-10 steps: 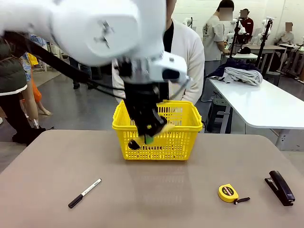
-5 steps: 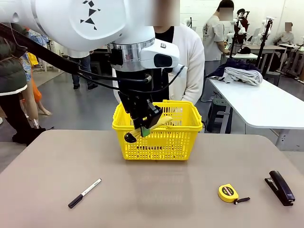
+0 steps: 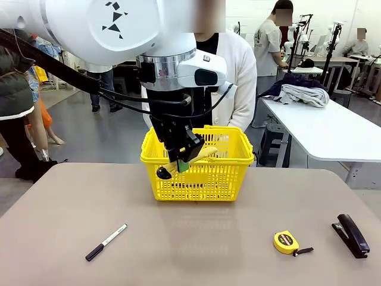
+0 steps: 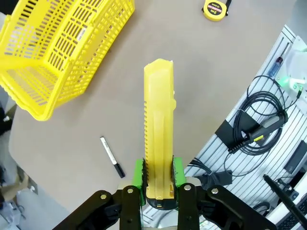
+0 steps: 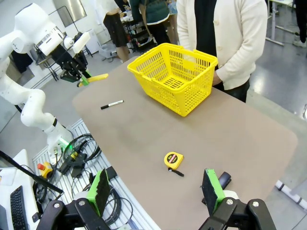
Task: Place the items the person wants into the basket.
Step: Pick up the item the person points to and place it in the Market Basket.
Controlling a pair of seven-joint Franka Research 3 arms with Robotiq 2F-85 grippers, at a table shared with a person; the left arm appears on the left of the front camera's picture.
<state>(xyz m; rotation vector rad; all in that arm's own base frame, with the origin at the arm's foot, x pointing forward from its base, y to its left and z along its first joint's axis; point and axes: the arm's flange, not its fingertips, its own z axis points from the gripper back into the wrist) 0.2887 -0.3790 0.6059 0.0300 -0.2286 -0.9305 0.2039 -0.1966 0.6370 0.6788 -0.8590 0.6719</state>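
The yellow utility knife (image 3: 204, 154) is held in the left gripper (image 3: 182, 164), whose jaws are narrowed onto it near its black end, so that most of the yellow body sticks out past the green pads. In the left wrist view the utility knife (image 4: 159, 120) is seen running straight ahead from the left gripper (image 4: 159, 175), raised clear of the table (image 4: 206, 81). The basket (image 3: 209, 179) is placed beyond this gripper, on the person's (image 3: 238, 65) side. From the wrist the basket (image 4: 62, 52) is seen ahead and off to 1 side, apart from the knife and not beneath it. A black-capped marker (image 4: 112, 163) lies on the table close below the gripper, and the tape measure (image 4: 214, 8) is found far ahead of the knife's free end. The right gripper (image 5: 156, 189) is held high with its 2 fingers spread wide and nothing is gripped between them. The tape measure (image 5: 173, 159) lies on the table just ahead of it, a black stapler (image 5: 223, 179) is partly covered by 1 of its fingers, and the basket (image 5: 177, 76) is seen farther ahead.
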